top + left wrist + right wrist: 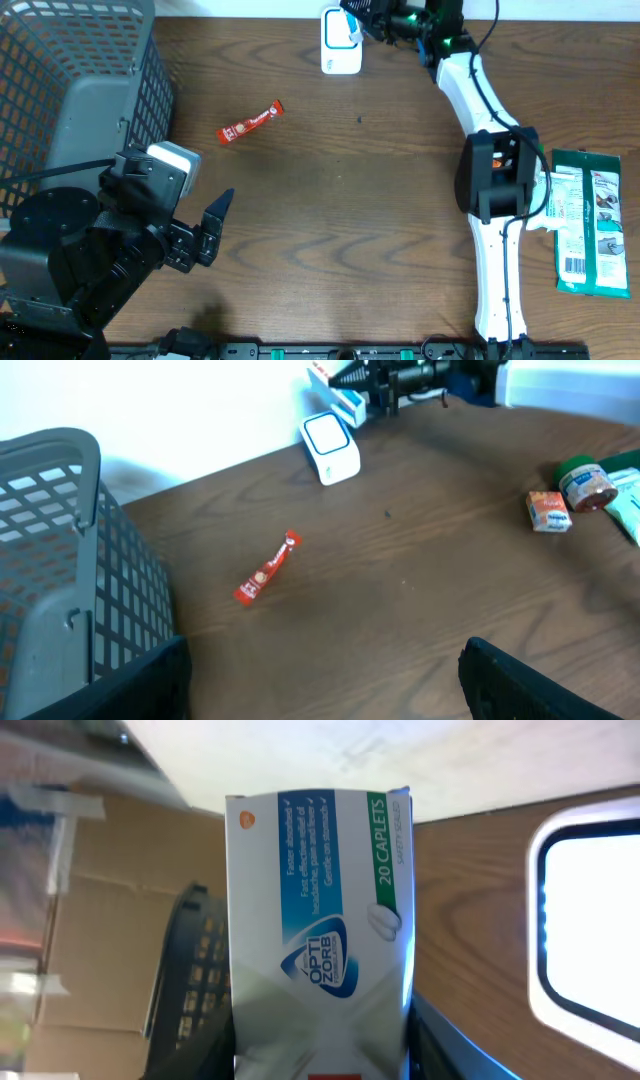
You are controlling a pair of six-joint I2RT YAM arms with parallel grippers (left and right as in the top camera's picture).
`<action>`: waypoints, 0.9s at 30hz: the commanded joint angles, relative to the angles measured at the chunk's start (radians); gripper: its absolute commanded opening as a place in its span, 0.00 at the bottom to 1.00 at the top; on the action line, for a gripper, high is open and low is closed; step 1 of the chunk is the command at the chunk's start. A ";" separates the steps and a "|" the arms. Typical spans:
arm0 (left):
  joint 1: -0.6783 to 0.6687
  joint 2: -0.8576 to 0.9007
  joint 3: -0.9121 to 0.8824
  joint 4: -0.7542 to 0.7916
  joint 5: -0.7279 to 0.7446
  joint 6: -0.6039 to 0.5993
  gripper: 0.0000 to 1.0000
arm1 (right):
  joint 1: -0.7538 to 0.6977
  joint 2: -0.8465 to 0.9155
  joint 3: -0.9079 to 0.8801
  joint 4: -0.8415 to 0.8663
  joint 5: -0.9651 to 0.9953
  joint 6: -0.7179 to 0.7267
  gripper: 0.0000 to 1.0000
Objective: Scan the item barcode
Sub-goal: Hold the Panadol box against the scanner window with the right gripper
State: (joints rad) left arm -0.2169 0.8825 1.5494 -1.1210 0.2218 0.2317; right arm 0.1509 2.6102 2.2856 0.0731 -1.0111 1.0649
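A white and blue caplets box [315,920] stands upright between the jaws of my right gripper [320,1045], which is shut on its lower part. In the overhead view the box [349,26] hangs at the table's far edge, just above the white scanner [338,55], with the right gripper [368,20] beside it. In the right wrist view the scanner's lit window [590,920] is to the right of the box. No barcode shows on the face I see. My left gripper [205,232] is open and empty over the near left of the table, with both dark fingers apart [325,695].
A grey mesh basket [80,90] stands at the left edge. A red sachet [251,121] lies on the wood between basket and scanner. A green pouch [590,220] lies at the right edge, with a small orange box [549,511] and a green-lidded jar [585,482] nearby.
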 commanded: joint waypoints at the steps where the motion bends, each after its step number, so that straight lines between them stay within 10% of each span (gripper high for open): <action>1: 0.002 0.001 0.006 0.000 -0.006 -0.005 0.86 | 0.002 0.073 0.009 0.066 -0.009 0.185 0.01; 15: 0.002 0.001 0.006 -0.001 -0.006 -0.005 0.86 | 0.007 0.171 0.009 0.257 -0.011 0.280 0.01; 27: 0.002 0.001 0.006 0.000 -0.006 -0.005 0.86 | 0.004 0.174 0.008 0.294 -0.066 0.082 0.01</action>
State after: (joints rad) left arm -0.2169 0.8825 1.5494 -1.1206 0.2218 0.2317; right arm 0.1516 2.7586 2.2856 0.3641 -1.0504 1.2007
